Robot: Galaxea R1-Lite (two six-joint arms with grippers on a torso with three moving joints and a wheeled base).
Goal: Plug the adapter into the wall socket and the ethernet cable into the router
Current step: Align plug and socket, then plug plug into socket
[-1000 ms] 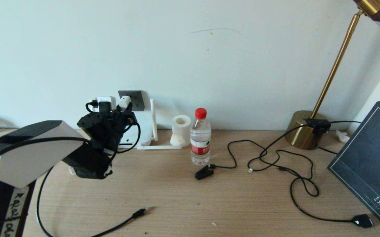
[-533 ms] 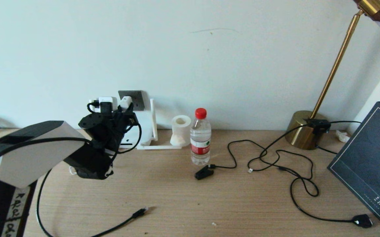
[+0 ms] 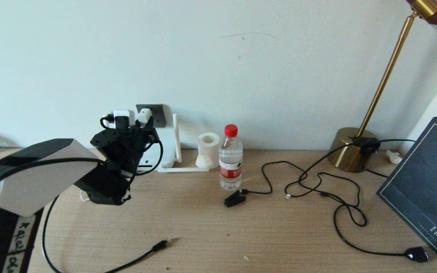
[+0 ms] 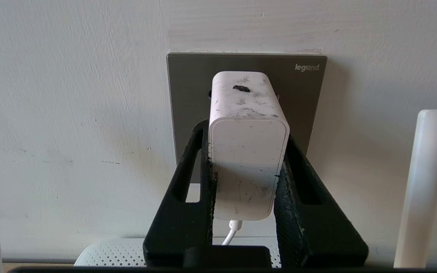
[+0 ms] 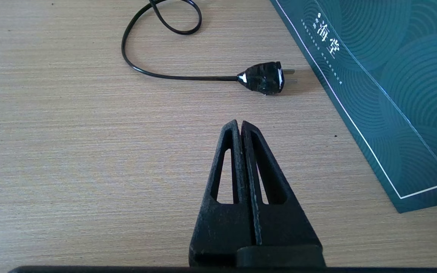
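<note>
My left gripper (image 4: 246,131) is shut on the white adapter (image 4: 248,159), both fingers pressed against its sides. The adapter's far end meets the dark grey wall socket (image 4: 188,87); its pins are hidden. Its thin white cord (image 4: 230,233) hangs down. In the head view the left gripper (image 3: 144,125) holds the adapter (image 3: 144,115) at the socket (image 3: 159,113), above the white router (image 3: 166,146). The ethernet cable's connector (image 3: 161,244) lies loose on the table at the front left. My right gripper (image 5: 240,123) hovers shut and empty over the table.
A water bottle (image 3: 230,159), a paper roll (image 3: 208,149) and a small black clip plug (image 3: 234,198) sit mid-table. A thin black cord runs to a chunky plug (image 3: 416,254) beside a dark teal book (image 3: 423,185). A brass lamp (image 3: 351,153) stands at the back right. A router antenna (image 4: 423,182) rises beside the socket.
My left gripper has held still with the adapter. Nothing has moved.
</note>
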